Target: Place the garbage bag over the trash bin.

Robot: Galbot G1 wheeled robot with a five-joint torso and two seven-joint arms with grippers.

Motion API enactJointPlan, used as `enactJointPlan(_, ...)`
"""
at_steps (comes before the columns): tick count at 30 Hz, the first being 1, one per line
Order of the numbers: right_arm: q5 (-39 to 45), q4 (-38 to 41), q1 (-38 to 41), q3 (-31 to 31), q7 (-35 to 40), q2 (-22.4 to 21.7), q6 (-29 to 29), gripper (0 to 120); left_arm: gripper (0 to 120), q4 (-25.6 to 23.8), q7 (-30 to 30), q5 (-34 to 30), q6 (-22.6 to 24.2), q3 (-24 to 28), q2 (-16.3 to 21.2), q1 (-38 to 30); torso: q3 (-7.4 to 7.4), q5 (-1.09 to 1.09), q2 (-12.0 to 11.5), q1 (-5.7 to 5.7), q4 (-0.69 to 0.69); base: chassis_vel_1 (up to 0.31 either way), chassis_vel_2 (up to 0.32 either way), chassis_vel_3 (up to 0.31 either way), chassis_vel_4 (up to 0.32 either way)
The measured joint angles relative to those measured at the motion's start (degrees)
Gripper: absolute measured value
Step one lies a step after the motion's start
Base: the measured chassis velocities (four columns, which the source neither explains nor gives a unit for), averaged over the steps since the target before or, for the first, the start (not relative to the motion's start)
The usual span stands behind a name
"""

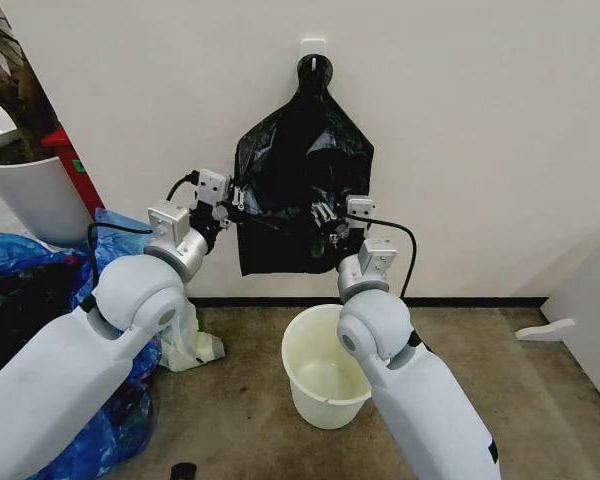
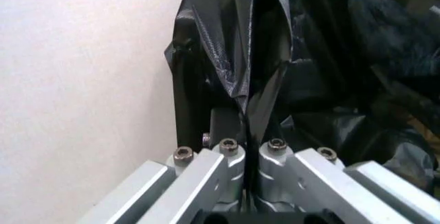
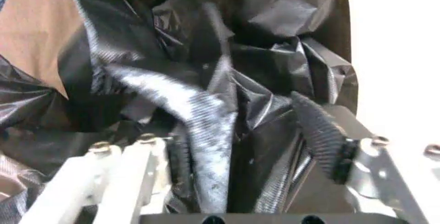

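I see the garbage bag (image 1: 302, 190) hanging on the wall above the trash bin (image 1: 325, 380), which stands on the floor. My left claw (image 1: 236, 200) is clamped on its left edge; my right claw (image 1: 326, 215), fingers apart, has plastic bunched between them.

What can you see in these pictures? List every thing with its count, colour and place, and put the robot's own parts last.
garbage bag: one, black, hanging from a hook on the wall above the bin.
hook: one, white, high on the wall.
trash bin: one, cream-white, on the floor below the bag.
blue bags: several, blue, heaped on the floor at the left.
plant pot: one, white, far left.
left hand: one, grey, shut on the bag's left edge.
right hand: one, grey, at the bag's right side, plastic between its fingers.
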Motion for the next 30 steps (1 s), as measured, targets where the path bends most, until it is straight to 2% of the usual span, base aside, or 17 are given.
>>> enactJointPlan(3,0.61,0.00,-0.02,0.56,-0.26,-0.45,0.31,33,0,-0.09,-0.11,0.02,0.00,0.00,0.12,0.10,0.00,0.00,0.00,0.00,-0.01,0.000,0.000,0.000,0.000)
enactJointPlan(7,1.14,0.09,0.15,1.23,-0.41,-0.71,0.43,23,0,-0.24,-0.14,-0.08,-0.05,-0.04,0.35,0.11,0.00,0.00,0.00,0.00,0.00,0.000,0.000,0.000,0.000)
enactJointPlan(10,2.30,0.68,0.06,2.04,-0.51,-1.16,0.56,8,0,-0.34,-0.15,-0.52,-0.17,-0.14,0.66,-0.01,0.00,0.00,0.00,0.00,0.00,0.000,0.000,0.000,0.000)
enactJointPlan(13,2.87,1.01,-0.17,2.36,-0.51,-1.39,0.57,0,0,-0.21,-0.15,-0.60,-0.31,-0.14,0.67,-0.24,0.00,0.00,0.00,0.00,0.00,0.000,0.000,0.000,0.000)
enactJointPlan(23,3.77,2.53,-3.26,4.27,-0.71,-2.96,1.37,0,0,-0.71,0.07,-0.71,-0.51,-0.40,0.21,0.93,0.00,0.01,0.00,0.00,-0.01,0.000,0.000,0.000,0.000)
enactJointPlan(25,3.71,3.12,-5.55,4.46,-0.73,-3.14,2.10,0,0,-1.76,0.45,0.35,-0.70,-0.82,0.15,4.47,0.00,0.01,0.00,0.00,-0.01,0.000,0.000,0.000,0.000)
enactJointPlan(26,3.38,3.85,-8.71,5.21,-1.08,-3.17,3.11,0,0,-2.72,1.53,1.64,-1.26,-0.93,0.04,8.56,0.00,0.00,0.00,0.00,0.04,0.000,0.000,0.000,0.000)
enactJointPlan(27,3.38,3.85,-8.71,5.21,-1.08,-3.17,3.11,0,0,-2.72,1.53,1.64,-1.26,-0.93,0.04,8.56,0.00,0.00,0.00,0.00,0.04,0.000,0.000,0.000,0.000)
enactJointPlan(30,2.16,5.47,-15.07,6.77,-1.96,-3.17,5.02,0,0,-4.56,2.65,3.72,-2.84,-1.10,-0.09,14.83,-0.01,0.00,0.00,0.00,0.01,0.000,0.000,0.000,0.000)
